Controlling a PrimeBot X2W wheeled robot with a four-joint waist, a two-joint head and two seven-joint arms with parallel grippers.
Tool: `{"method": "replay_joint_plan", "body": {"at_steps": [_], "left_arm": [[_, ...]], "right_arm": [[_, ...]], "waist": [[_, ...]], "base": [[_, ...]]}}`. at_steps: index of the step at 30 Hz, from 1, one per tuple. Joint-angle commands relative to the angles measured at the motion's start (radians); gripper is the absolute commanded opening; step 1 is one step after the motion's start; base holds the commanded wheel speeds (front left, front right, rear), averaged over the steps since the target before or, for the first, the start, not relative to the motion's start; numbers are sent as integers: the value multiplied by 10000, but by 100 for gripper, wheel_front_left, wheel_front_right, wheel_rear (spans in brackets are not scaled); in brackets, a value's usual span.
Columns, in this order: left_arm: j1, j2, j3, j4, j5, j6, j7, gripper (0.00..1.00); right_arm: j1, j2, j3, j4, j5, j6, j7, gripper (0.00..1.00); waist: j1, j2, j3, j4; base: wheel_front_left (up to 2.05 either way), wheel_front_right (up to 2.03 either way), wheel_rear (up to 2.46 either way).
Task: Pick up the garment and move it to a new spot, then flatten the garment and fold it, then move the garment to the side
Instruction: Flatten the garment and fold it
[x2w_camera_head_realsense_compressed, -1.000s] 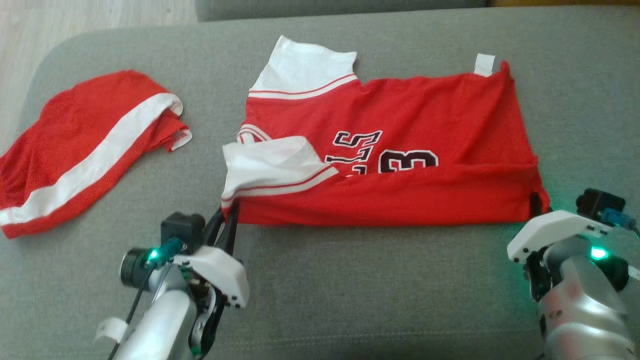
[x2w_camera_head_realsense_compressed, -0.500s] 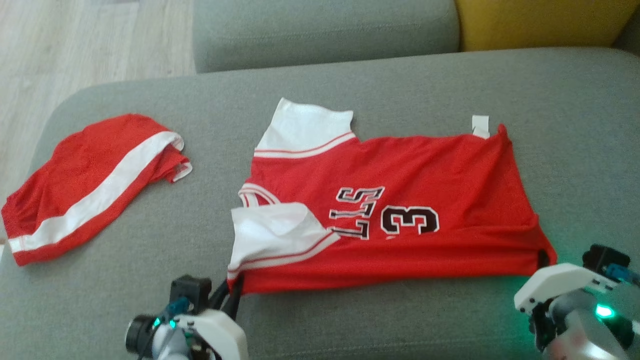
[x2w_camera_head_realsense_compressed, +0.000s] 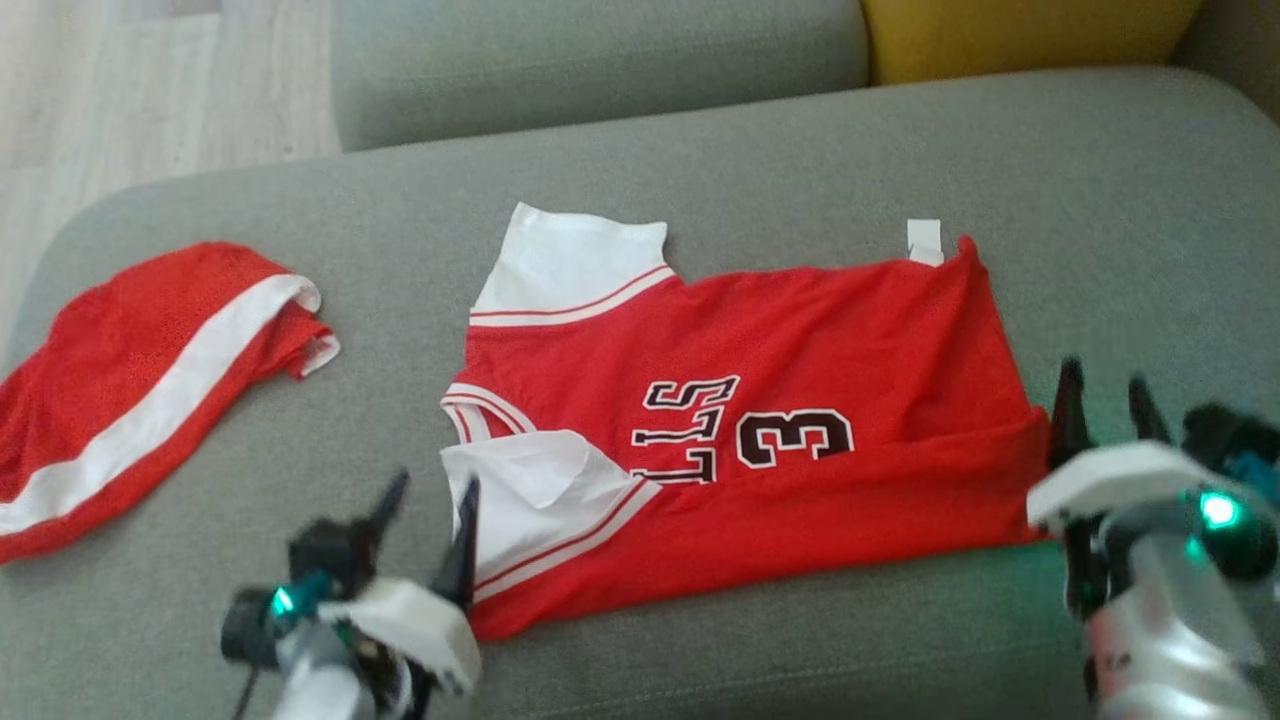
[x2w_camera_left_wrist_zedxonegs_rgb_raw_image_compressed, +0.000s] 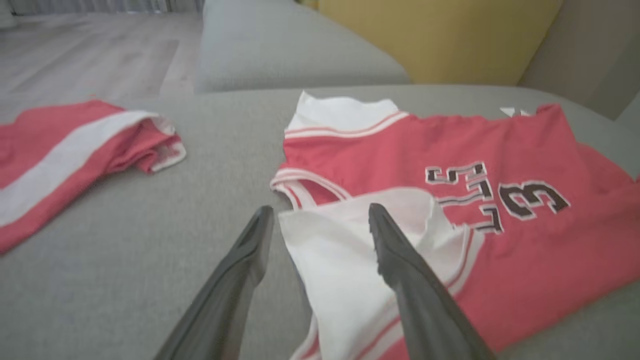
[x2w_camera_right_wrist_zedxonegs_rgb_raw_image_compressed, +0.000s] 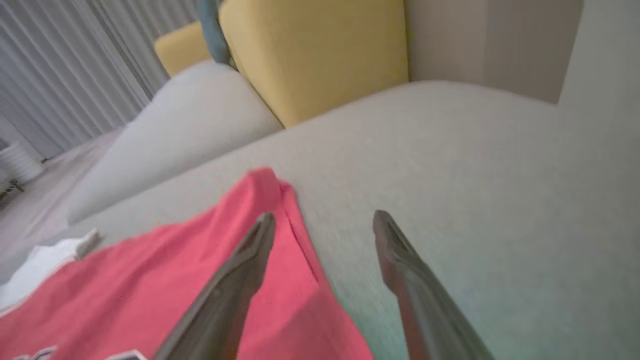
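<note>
In the head view the jersey (x2w_camera_head_realsense_compressed: 800, 400) lies spread across the grey sofa seat (x2w_camera_head_realsense_compressed: 700, 180), its near long edge turned up over the body and a white sleeve (x2w_camera_head_realsense_compressed: 530, 490) doubled across the red at the left end. The left gripper (x2w_camera_head_realsense_compressed: 435, 482) sits just beside that sleeve's corner with its fingers spread and nothing between them. The right gripper (x2w_camera_head_realsense_compressed: 1103, 378) stands at the jersey's other end, close to the hem, also parted and empty. A pair of red shorts (x2w_camera_head_realsense_compressed: 130, 390) lies well apart to the left.

In the left wrist view the two dark fingers straddle the sleeve's outer edge, one over bare sofa and one over white cloth, and clamp none of it.

In the right wrist view one finger lies over the red hem corner (x2w_camera_right_wrist_zedxonegs_rgb_raw_image_compressed: 265, 185) and the other over bare sofa, with a wide gap between them.

The cloth looks thin, light and limp, and probably a little slick, so it should sag and slide unless it is carried from two points. The best holds seem to be the sleeve corner and the hem corner, pinching every layer at the folded edge.
</note>
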Motion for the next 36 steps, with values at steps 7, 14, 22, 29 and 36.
{"method": "replay_joint_plan", "body": {"at_steps": [7,14,22,29,36], "left_arm": [[-2482,417,843,-628,186,-82,-218,100],[-4848,684,594,451,487,-544,1105,100],[-7838,1030,179,2971,1060,-1094,2495,100],[-9723,1259,103,5128,1307,-1276,2513,100],[-10694,1425,-115,6577,1489,-1502,2458,100]], "right_arm": [[-139,-39,1912,-3701,634,-7,-145,100],[-312,-39,2583,-5385,664,-7,472,100],[-442,-39,3053,-6839,987,-7,879,100],[-270,-39,3267,-7550,1116,-7,893,100],[-276,-39,3385,-7889,1208,-7,879,100]], "waist": [[1,0,1209,-610],[1,0,2407,-1082],[1,0,3726,-1724],[1,0,4432,-2261],[1,0,4705,-2494]], "base": [[0,0,0],[0,0,0],[0,0,0],[0,0,0],[0,0,0]]}}
